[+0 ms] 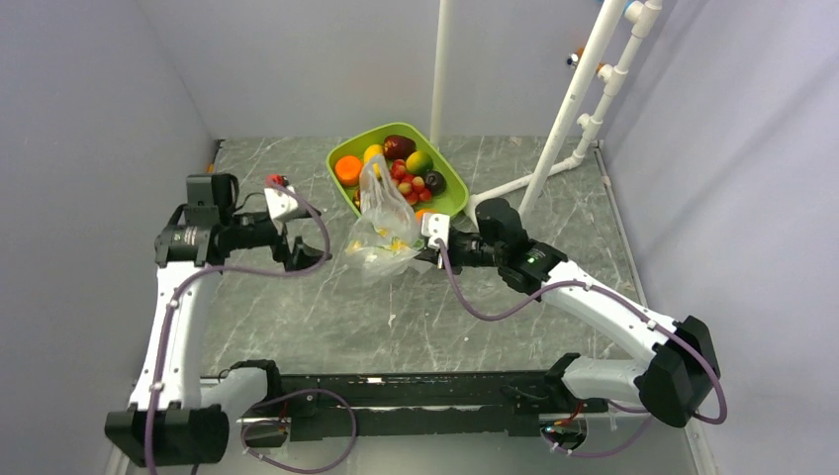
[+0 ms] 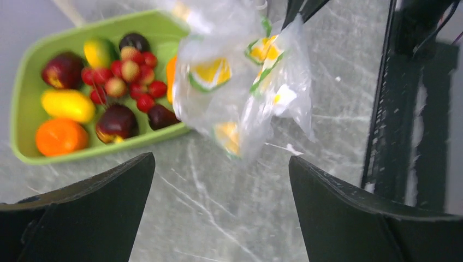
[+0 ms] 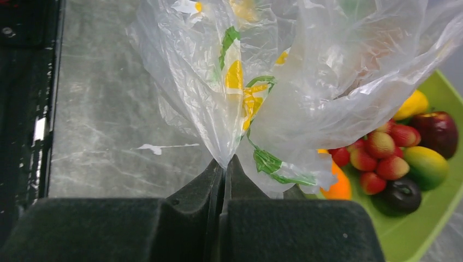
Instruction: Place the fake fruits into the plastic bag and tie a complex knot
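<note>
The table (image 1: 326, 317) is seen whole from a fixed camera high behind both arm bases, angled forward and down. The left wrist view is aimed down past the left gripper (image 2: 221, 158) at close range; the right wrist view is set closer still, right gripper (image 3: 223, 164) against the plastic bag (image 3: 207, 82). Bag and green tray (image 1: 450, 198) are shared by all three views.

fake fruits (image 1: 401, 170): glossy, mixed colours, heaped loose.
plastic bag (image 1: 381, 213): clear, crinkled, yellow-green print, upright, at fruits' 7 o'clock.
</note>
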### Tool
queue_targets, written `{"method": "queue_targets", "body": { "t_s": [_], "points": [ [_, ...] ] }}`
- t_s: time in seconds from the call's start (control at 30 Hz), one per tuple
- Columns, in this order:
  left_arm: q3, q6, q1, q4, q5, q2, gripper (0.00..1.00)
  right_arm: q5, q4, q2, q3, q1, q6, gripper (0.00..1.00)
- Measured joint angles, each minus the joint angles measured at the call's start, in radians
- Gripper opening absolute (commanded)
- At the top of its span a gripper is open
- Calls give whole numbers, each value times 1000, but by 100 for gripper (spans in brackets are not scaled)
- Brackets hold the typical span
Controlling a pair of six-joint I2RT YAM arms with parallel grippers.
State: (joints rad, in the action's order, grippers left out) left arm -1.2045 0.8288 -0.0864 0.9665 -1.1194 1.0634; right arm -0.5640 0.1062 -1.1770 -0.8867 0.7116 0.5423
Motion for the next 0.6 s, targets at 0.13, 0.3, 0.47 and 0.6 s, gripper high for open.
{"method": "queue_targets", "body": {
  "t_s": [0.13, 0.3, 0.47, 0.6],
  "points": [
    [55, -87, 144, -175, 98, -100, 99, -53, 40, -24, -17, 3, 14, 0],
    [70, -256, 272, -346, 179, -71, 99, -97, 90, -24, -39, 34, 86, 0],
    [133, -525, 329, -540, 138, 55, 74, -118, 117, -29, -61, 69, 141, 0],
    [204, -700, 318, -603, 102, 58, 0, -118, 142, -31, -77, 66, 170, 0]
  ]
}}
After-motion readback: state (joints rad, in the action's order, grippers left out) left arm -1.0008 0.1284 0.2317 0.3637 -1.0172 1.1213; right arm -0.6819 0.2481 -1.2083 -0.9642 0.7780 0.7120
